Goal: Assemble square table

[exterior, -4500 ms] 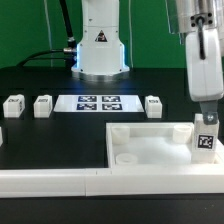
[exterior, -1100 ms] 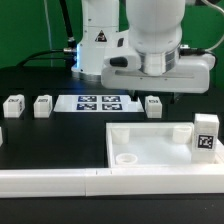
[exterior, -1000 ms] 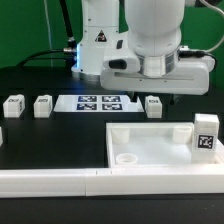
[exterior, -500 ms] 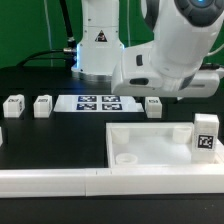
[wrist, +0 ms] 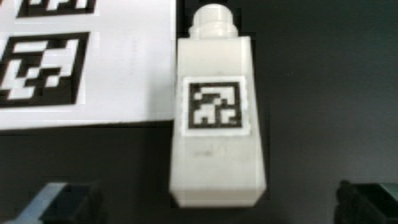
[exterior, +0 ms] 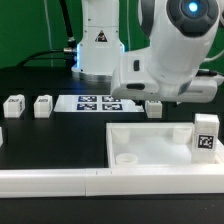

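The square table's white slab (exterior: 150, 143) lies at the front, with a round socket (exterior: 127, 158) showing near its front corner. One tagged leg block (exterior: 207, 133) stands upright on the slab at the exterior view's right. Another leg block (exterior: 154, 107) (wrist: 217, 110) lies on the black table beside the marker board, its tag facing up. My gripper (wrist: 214, 203) hovers over this block, open, with its dark fingertips (wrist: 63, 205) wide apart on either side of the block's end and not touching it. Two more leg blocks (exterior: 13, 105) (exterior: 43, 104) sit at the exterior view's left.
The marker board (exterior: 100, 102) (wrist: 54, 60) lies flat right next to the leg block under my gripper. The long white L-shaped border wall (exterior: 60, 180) runs along the front edge. The arm's base (exterior: 100, 50) stands at the back.
The arm left the upright leg on the slab, swung toward the exterior view's left, and has tilted and come lower over the leg block beside the marker board. The jaws stayed open.
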You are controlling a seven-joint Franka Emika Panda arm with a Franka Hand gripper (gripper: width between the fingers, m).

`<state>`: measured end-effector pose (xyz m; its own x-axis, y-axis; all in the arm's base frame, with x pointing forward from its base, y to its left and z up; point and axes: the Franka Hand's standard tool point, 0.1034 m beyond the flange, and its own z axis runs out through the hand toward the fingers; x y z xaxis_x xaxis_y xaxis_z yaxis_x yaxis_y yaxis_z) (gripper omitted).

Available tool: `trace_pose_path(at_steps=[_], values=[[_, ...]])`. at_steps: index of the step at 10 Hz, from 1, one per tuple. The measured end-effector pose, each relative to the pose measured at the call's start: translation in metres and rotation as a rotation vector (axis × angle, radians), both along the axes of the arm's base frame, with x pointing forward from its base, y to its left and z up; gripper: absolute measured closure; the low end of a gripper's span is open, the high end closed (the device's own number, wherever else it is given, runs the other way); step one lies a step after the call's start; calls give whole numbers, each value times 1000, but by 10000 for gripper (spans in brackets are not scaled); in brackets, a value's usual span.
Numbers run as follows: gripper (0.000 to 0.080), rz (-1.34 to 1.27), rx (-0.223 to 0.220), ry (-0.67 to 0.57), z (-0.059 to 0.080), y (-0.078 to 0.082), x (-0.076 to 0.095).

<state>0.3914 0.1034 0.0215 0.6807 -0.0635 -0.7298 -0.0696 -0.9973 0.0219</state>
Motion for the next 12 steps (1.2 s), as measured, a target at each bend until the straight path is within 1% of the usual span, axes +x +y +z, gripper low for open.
trace_pose_path(at_steps=[1,2,3,7,8,9,10,11,12], values=[[151,-37,15,50,0,2,-7],[151,-92,31,100,-5,-1,-13],[151,-96,25,100,-8,-4,-14],[151,-98,22,101,-8,-4,-15],[151,-100,10,109,-11,3,-20],[151,-96,8,117,-12,9,-24],[272,-104,7,116,-12,5,-22],[272,-109,6,116,-12,4,-22],[412,-110,6,116,-12,3,-22]])
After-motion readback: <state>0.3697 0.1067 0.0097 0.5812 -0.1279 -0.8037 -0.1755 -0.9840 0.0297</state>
